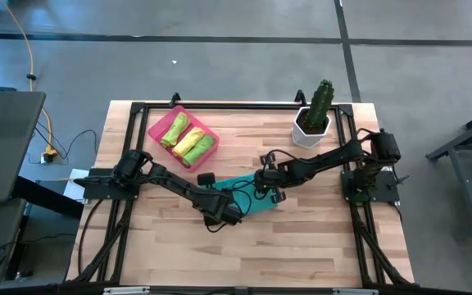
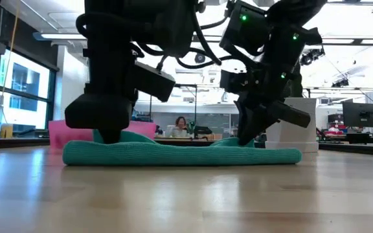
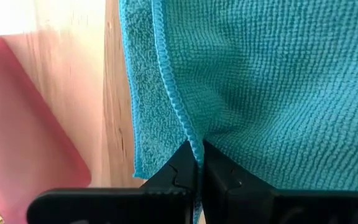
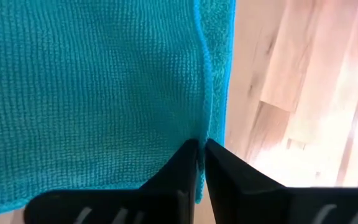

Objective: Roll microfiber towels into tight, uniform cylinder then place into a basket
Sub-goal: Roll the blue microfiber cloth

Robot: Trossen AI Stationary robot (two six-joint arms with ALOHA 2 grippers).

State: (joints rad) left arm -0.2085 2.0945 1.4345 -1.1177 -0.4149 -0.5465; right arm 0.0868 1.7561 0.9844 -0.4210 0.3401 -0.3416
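Note:
The teal towel (image 1: 248,195) lies low and folded on the wooden table's middle, its long side (image 2: 180,154) toward the near edge. My left gripper (image 3: 196,149) is shut on its left end and my right gripper (image 4: 201,144) on its right end. In the low view the left gripper (image 2: 109,134) and the right gripper (image 2: 251,137) both come down onto the cloth. The pink basket (image 1: 156,129) at the far left holds three rolled towels (image 1: 185,141), two lime green and one yellow. My left gripper pinches the teal towel's stitched hem (image 3: 190,134) between its two fingers, slanting down from above. A second layer (image 3: 143,106) shows beyond that hem. The towel rests on the table. My right gripper pinches the stitched hem (image 4: 205,124) at the towel's other end, also slanting down from above. Another layer (image 4: 224,74) shows past that hem. The cloth lies on the table.
A white pot with a green cactus (image 1: 312,123) stands at the far right, close behind my right arm. The black frame rails (image 1: 236,106) run round the tabletop. Bare wood lies toward the near edge (image 1: 244,254).

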